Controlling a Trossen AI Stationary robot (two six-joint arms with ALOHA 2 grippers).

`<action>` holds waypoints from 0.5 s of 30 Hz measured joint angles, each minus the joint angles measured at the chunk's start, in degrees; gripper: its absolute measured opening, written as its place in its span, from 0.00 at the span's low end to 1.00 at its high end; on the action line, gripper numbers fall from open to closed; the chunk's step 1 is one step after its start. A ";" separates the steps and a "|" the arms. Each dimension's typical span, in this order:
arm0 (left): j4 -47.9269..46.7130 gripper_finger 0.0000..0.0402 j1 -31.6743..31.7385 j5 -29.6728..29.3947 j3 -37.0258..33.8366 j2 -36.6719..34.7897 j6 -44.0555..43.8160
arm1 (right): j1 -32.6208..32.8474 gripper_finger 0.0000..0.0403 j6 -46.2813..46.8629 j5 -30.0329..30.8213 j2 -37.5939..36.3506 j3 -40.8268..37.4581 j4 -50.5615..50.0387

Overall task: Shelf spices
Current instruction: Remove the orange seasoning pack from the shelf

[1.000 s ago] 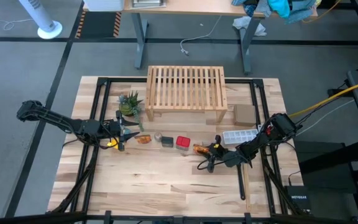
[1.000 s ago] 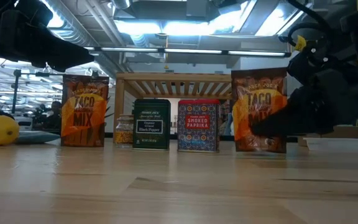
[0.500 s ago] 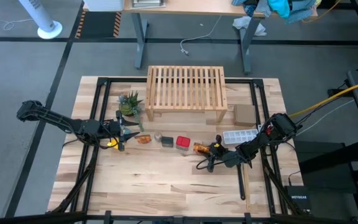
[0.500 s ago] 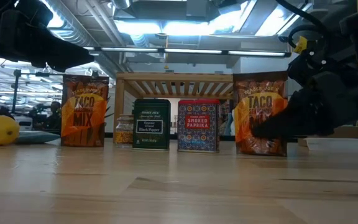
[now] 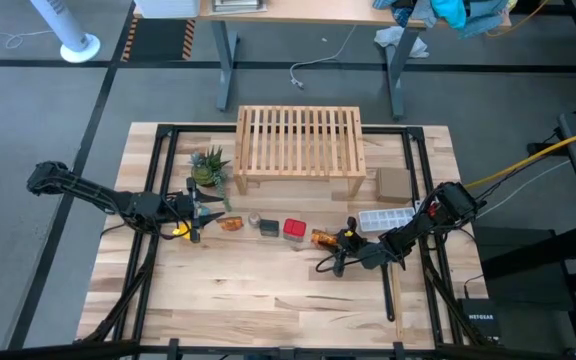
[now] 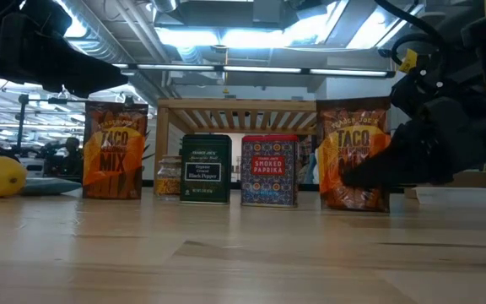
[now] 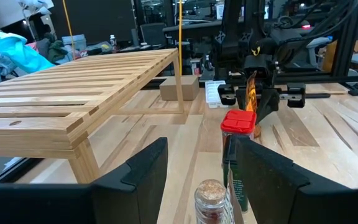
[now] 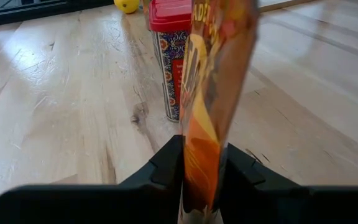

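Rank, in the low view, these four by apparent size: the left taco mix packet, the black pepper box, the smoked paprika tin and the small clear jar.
1. Left taco mix packet, tallest.
2. Smoked paprika tin and black pepper box: nearly alike; the tin looks slightly wider, but I would not rank them.
3. Small clear jar, clearly smallest.
All stand in one row, so nearness matters little.

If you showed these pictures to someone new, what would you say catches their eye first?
Probably the right hand, shut on an orange packet at the right end of a row of spices on the table. Next come the red tin beside it and the wooden shelf behind the row, with nothing on its slats. The left hand hangs open at the row's other end.
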 joint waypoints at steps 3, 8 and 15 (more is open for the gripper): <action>-0.02 0.45 0.00 0.00 0.00 0.02 -0.02 | 0.00 0.20 0.00 0.02 0.00 0.00 -0.01; -0.02 0.45 0.00 -0.01 0.00 0.00 0.00 | 0.13 0.20 0.00 0.22 0.00 -0.02 0.20; -0.09 0.45 0.00 0.00 0.00 0.01 -0.01 | 0.13 0.20 -0.04 4.02 0.00 1.36 0.22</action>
